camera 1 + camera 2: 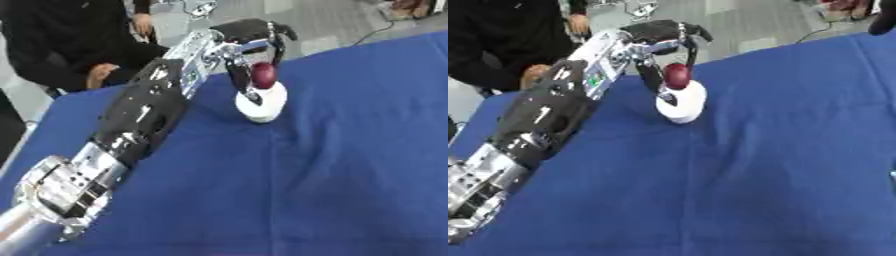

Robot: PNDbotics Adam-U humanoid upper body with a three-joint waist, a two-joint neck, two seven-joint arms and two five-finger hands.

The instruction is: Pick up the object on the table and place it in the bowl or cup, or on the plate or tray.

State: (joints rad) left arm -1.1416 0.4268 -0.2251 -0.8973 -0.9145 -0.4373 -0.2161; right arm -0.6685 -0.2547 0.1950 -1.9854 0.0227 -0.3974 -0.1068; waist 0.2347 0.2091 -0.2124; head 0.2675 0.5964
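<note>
A small dark red round object (263,74) sits at the mouth of a white cup (264,104), which stands on the blue table at the far centre. My left hand (250,34) reaches in from the lower left and hangs over the cup. Its fingers (279,46) and thumb (240,79) curl down on either side of the red object and pinch it. Whether the object rests on the cup's rim or hangs just above it I cannot tell. My right hand barely shows, at the top right corner of the right eye view.
The blue cloth (332,175) covers the table, whose far edge runs just behind the cup. A person in dark clothes (61,45) sits beyond the far left corner. My left forearm (144,115) lies across the table's left side.
</note>
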